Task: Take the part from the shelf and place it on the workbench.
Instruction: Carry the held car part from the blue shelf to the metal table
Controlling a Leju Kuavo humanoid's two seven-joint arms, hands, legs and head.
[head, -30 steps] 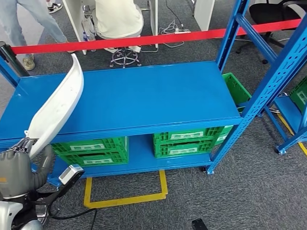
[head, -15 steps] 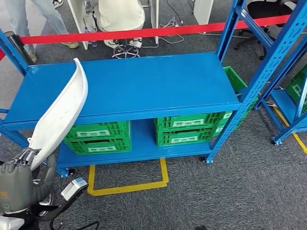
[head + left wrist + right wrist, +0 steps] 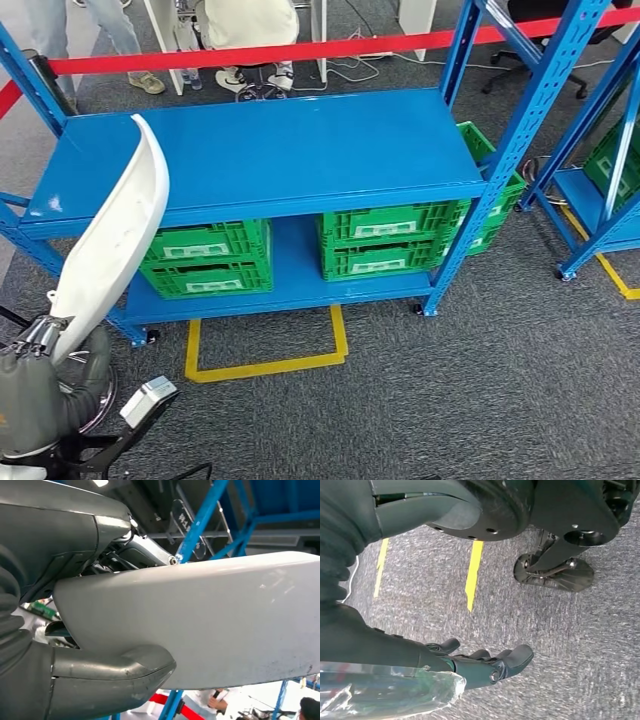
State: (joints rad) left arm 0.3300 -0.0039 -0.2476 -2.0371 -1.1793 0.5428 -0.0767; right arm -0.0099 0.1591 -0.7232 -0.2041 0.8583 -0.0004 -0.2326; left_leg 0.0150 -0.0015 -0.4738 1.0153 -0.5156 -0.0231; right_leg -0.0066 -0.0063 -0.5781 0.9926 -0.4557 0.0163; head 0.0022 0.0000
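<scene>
A long curved white part [image 3: 117,240] rises from my left hand [image 3: 34,385] at the lower left of the head view, leaning over the left end of the blue shelf [image 3: 287,150]. In the left wrist view the same white part [image 3: 211,620] lies clamped between the thick grey thumb [image 3: 109,672] and the darker fingers [image 3: 68,535]. My right hand [image 3: 471,667] hangs beside my body over grey carpet, its fingers stretched out and holding nothing.
Green crates [image 3: 205,258] [image 3: 385,240] sit on the shelf's lower level. Blue uprights [image 3: 502,160] stand to the right, with another rack [image 3: 604,190] beyond. Yellow tape [image 3: 264,360] marks the carpet. A red barrier band [image 3: 272,52] and people's legs [image 3: 45,30] are behind the shelf.
The whole scene has slid away and up: the camera is backing off from the shelf. The white part stays gripped in my left hand in the same pose.
</scene>
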